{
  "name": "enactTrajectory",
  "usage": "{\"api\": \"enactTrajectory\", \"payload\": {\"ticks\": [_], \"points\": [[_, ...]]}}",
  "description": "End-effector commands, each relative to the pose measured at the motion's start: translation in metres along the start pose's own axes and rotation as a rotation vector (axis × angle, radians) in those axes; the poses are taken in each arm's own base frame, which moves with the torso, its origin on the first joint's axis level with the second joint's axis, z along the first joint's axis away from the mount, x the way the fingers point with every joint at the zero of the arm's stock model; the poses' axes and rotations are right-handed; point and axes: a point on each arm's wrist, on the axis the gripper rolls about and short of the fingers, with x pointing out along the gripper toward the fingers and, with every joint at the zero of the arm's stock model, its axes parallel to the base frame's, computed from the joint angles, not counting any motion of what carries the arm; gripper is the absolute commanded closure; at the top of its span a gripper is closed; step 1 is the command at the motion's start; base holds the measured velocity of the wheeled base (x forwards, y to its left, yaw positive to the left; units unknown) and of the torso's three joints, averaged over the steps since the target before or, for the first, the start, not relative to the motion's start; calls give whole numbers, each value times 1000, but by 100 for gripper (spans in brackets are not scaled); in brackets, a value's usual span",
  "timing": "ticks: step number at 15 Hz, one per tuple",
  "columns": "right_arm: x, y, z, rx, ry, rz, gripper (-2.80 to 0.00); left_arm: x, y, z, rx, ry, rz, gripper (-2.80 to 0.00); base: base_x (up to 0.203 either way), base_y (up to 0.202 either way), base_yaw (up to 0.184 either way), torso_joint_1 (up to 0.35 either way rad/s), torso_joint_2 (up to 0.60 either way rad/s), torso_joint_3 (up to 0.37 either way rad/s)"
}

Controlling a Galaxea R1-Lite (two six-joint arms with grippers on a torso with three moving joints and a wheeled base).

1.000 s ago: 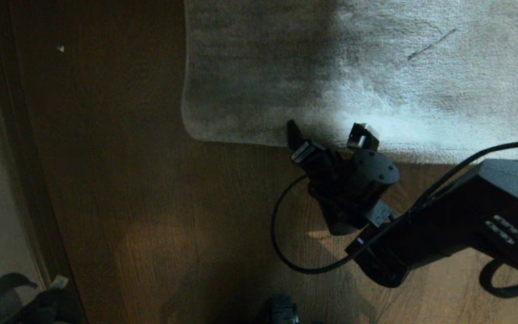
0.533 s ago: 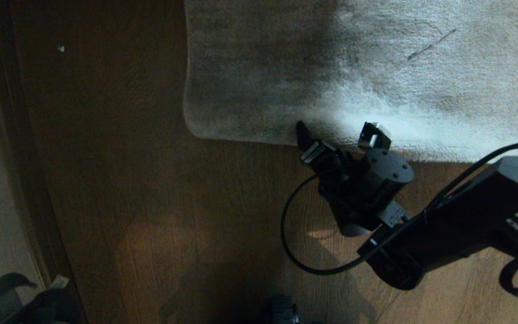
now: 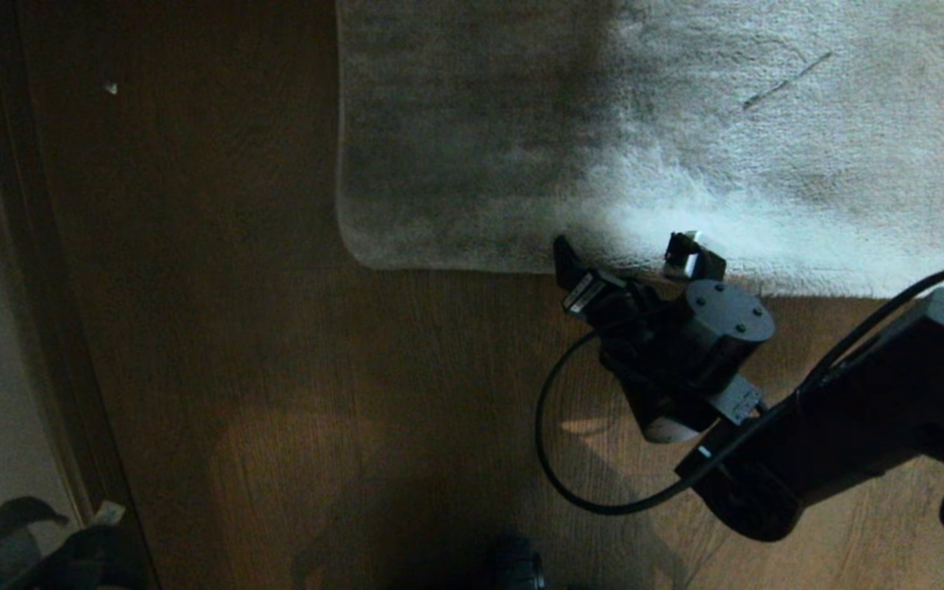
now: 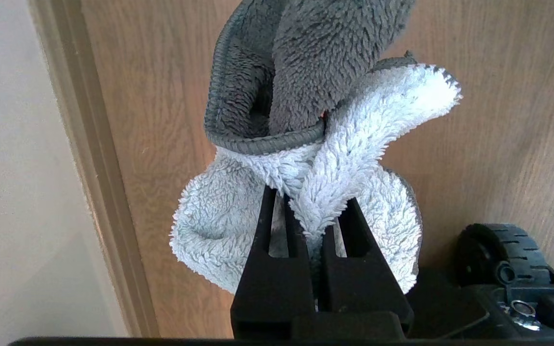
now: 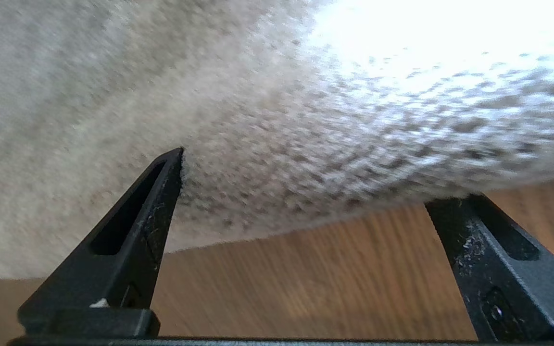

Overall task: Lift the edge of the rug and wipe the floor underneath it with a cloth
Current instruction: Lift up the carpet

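The right gripper (image 3: 632, 256) is reaching with its fingers spread wide and holding nothing. The rug edge (image 3: 472, 264) is lying flat on the floor (image 3: 275, 369), running sideways just past the fingertips. The left gripper (image 4: 306, 211) is squeezing the cloth (image 4: 306, 144).

One rug edge (image 3: 456, 264), one cloth (image 4: 306, 158)

Grey-and-white cloth (image 4: 315, 144), wood-grain floor (image 3: 275, 369)

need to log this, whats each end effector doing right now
Left end effector: shut on the cloth.
Right end effector: open, empty, at the rug edge.
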Motion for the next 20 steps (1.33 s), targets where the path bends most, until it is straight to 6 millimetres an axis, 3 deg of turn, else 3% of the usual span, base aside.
{"api": "enactTrajectory", "payload": {"ticks": [1,6,14,17,20], "points": [[0,-3,2,-8,-9,-9,-280,0,0,0,-1,0,0,0,0,0,0,0,0,0],[16,-5,22,22,-115,-12,-280,0,0,0,-1,1,0,0,0,0,0,0,0,0],[49,39,78,175,-341,96,-280,0,0,0,-1,0,0,0,0,0,0,0,0,0],[52,57,87,221,-371,146,-280,0,0,0,-1,0,0,0,0,0,0,0,0,0],[50,78,81,264,-360,192,-280,0,0,0,-1,0,0,0,0,0,0,0,0,0]]}}
